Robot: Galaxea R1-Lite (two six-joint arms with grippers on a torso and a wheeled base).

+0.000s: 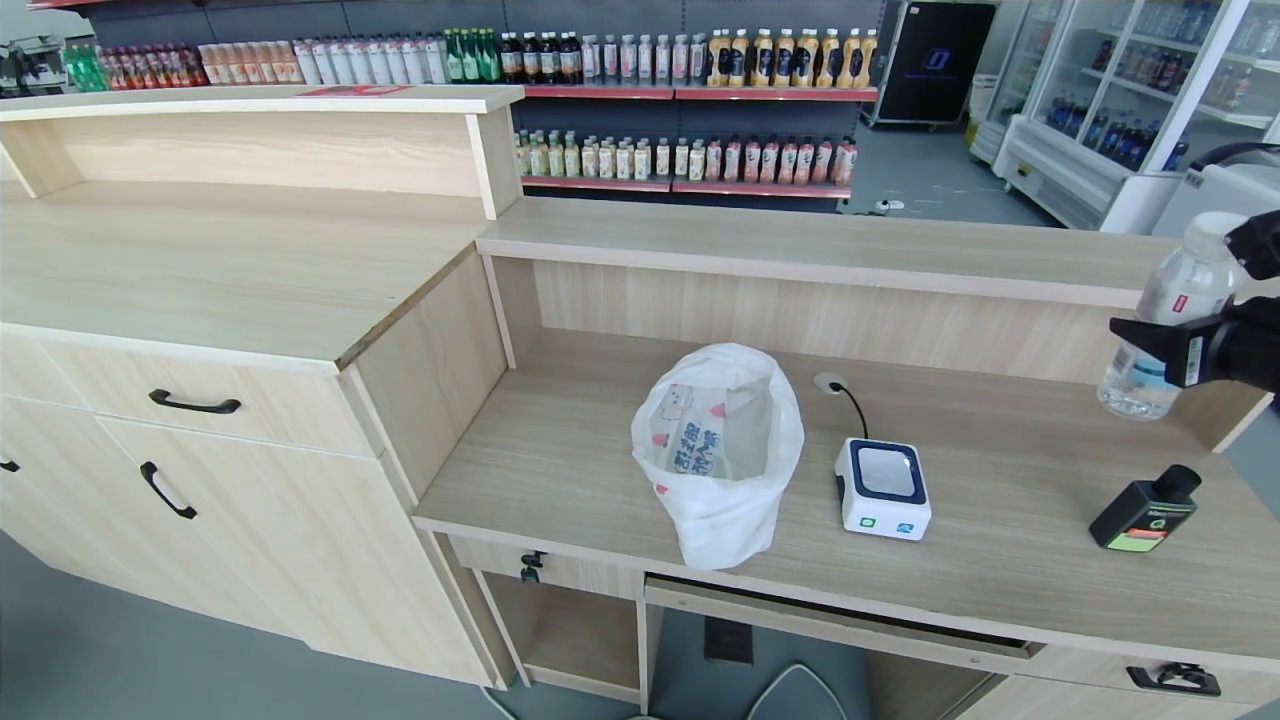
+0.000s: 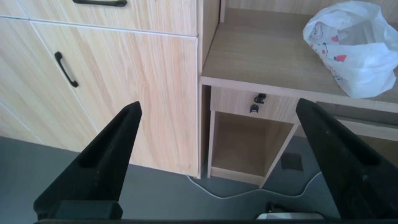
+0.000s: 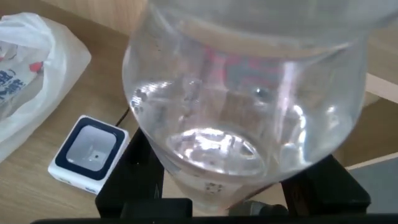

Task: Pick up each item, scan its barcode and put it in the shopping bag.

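- Water bottle (image 1: 1172, 300): clear, white cap, roughly upright, held in the air over the right end of the counter (image 1: 600, 450), touching nothing below it.
- Right gripper (image 1: 1185, 350): clamped on the bottle's lower body, a dark finger on either side. In the right wrist view the bottle's base (image 3: 242, 112) sits between the jaws.
- Scanner (image 1: 882, 487): white box, window facing up, mid-counter, well apart from the bottle and towards the robot's left. From the right wrist it shows below and beyond the bottle (image 3: 87, 152).
- Bag (image 1: 720, 520): white plastic, mouth open upward, just beside the scanner on its left. Printed pattern is visible; cannot tell whether anything is inside.
- Dark bottle (image 1: 1145, 510): standing on the counter near the right end, untouched.
- Left gripper (image 2: 217, 106): fingers spread wide, nothing between them, hanging off the counter's left front before the cabinet doors.
- Step, as judged: bottle picked, scan not yet done.
- Next move calls for: carrying the bottle left over the scanner window and turning its barcode down. Which side the barcode faces, cannot tell. Bagging comes after, then the dark bottle.
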